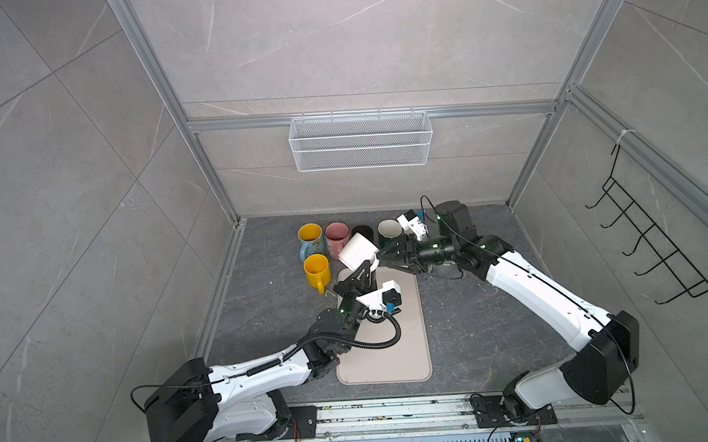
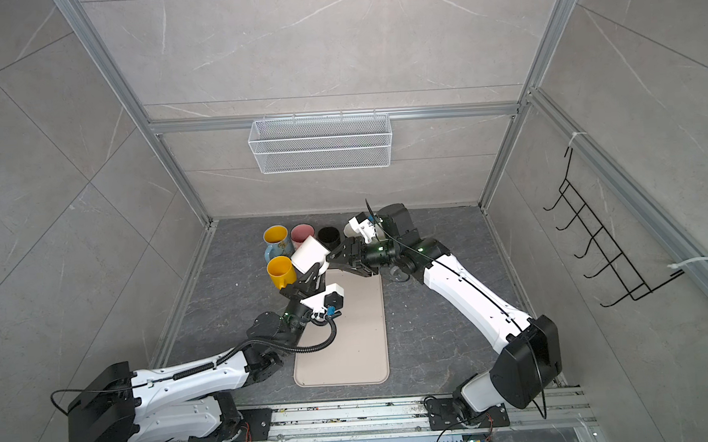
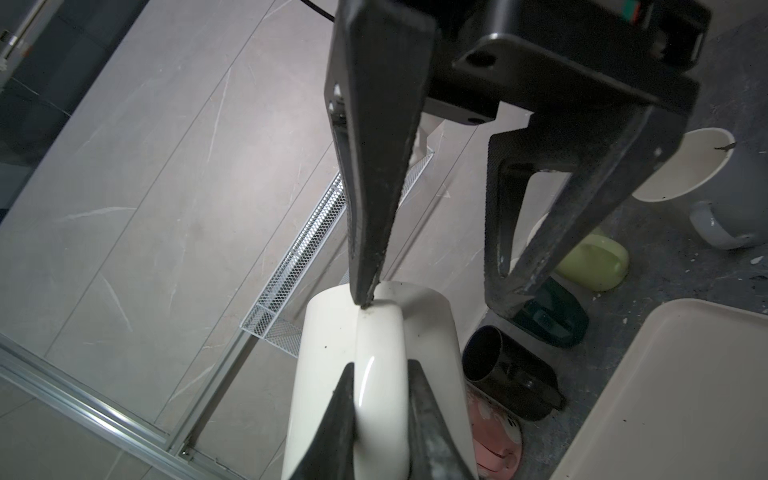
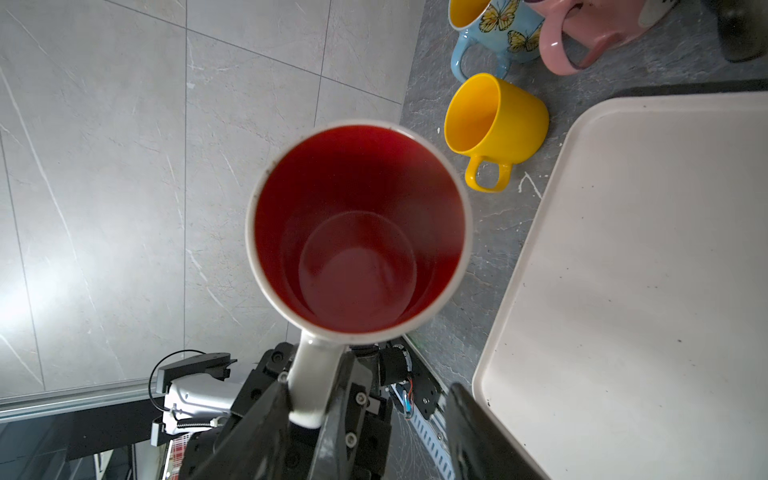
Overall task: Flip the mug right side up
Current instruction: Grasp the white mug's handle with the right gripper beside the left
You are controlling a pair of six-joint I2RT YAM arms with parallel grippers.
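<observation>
While L gripper (image 1: 367, 270) is clenching the mug (image 1: 356, 249) handle near the mat (image 1: 392, 353), R gripper (image 1: 381, 259) is gaping at its rim; prob. mid-flip, next needing mouth-up rotation.

The dark grey counter (image 1: 474, 332) carries a beige tray (image 1: 392, 353) at its middle. Beyond the tray's far end stand a yellow mug (image 1: 317, 269), blue mug (image 1: 310, 236), pink mug (image 1: 337, 234), black mug (image 1: 363, 232) and green mug (image 1: 388, 230), all upright

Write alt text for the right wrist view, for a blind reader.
A white mug with a red inside faces the camera, its handle clamped by the left gripper. A yellow mug stands on the grey table beyond it, near a beige tray.
</observation>
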